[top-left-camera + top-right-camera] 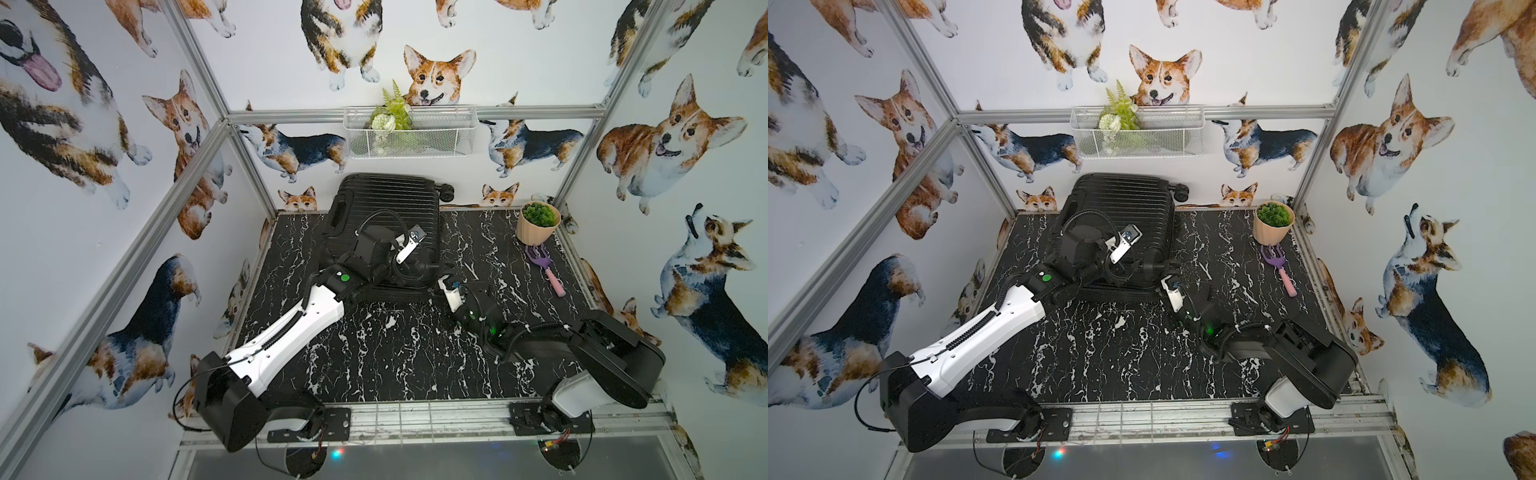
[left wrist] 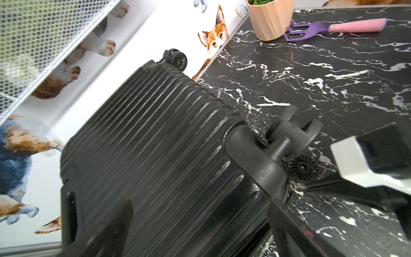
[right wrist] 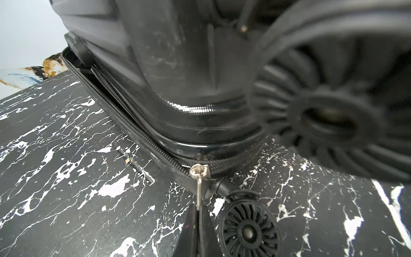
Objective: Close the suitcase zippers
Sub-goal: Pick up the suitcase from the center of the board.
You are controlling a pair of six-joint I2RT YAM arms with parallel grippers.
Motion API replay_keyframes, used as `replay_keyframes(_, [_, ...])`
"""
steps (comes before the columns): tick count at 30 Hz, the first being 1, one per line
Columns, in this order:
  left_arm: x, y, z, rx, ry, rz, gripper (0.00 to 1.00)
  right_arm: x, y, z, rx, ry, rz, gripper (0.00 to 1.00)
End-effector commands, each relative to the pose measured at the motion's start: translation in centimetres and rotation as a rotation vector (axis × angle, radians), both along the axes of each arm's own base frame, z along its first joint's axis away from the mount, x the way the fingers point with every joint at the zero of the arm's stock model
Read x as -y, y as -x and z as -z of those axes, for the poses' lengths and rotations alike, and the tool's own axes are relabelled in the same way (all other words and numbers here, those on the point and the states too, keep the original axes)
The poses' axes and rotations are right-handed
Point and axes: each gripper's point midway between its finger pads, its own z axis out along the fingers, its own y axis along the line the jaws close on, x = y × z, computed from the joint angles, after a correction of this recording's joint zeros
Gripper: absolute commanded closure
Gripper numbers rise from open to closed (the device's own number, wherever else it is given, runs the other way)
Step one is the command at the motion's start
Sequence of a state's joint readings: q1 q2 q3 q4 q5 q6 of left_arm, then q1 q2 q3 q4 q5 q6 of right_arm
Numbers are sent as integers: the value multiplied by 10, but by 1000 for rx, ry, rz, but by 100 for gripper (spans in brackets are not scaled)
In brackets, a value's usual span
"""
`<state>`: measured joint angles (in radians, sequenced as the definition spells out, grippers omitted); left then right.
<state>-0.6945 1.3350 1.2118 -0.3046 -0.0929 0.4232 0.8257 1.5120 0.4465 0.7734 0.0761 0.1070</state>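
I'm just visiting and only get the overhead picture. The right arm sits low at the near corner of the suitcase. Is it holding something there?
Observer: Yes. Its wrist camera shows the right gripper pinched shut on the silver zipper pull, beside a small wheel.
Operator: So is the suitcase zipped up?
Observer: Only partly. On one side of the pull the zipper is apart, and the two halves of the suitcase gape there.
Operator: And the other arm?
Observer: Its wrist camera shows the left gripper open over the suitcase's ribbed top, holding nothing.
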Motion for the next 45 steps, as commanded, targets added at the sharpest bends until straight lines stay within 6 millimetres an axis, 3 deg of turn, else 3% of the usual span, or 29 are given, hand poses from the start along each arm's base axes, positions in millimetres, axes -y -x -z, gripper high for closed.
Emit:
replay_keyframes(1, [-111, -60, -27, -213, 363, -545, 7, 3, -2, 2, -18, 28, 26, 100])
replay_keyframes(6, [-167, -94, -12, -305, 463, -715, 12, 3, -2, 2, -22, 25, 27, 100])
replay_keyframes(14, [-207, -124, -2, -353, 540, -785, 15, 2, -3, 1, -28, 22, 31, 100])
replay_keyframes(19, [-233, -153, 17, -404, 550, -828, 15, 2, -3, 1, -31, 30, 27, 100])
replay_keyframes(27, [-230, -200, 56, -537, 509, -779, 20, 2, -5, 0, -30, 33, 34, 100])
replay_keyframes(33, [-231, -214, 88, -611, 472, -806, 27, 2, -6, 0, -32, 32, 41, 100])
replay_keyframes(36, [-228, -216, 99, -639, 483, -797, 41, 1, -6, -1, -32, 29, 40, 100])
replay_keyframes(41, [-219, -210, 106, -704, 514, -772, 78, 2, -6, -2, -32, 37, 43, 100])
replay_keyframes(45, [-219, -194, 83, -693, 562, -806, 82, 6, -5, -5, -29, 44, 49, 100])
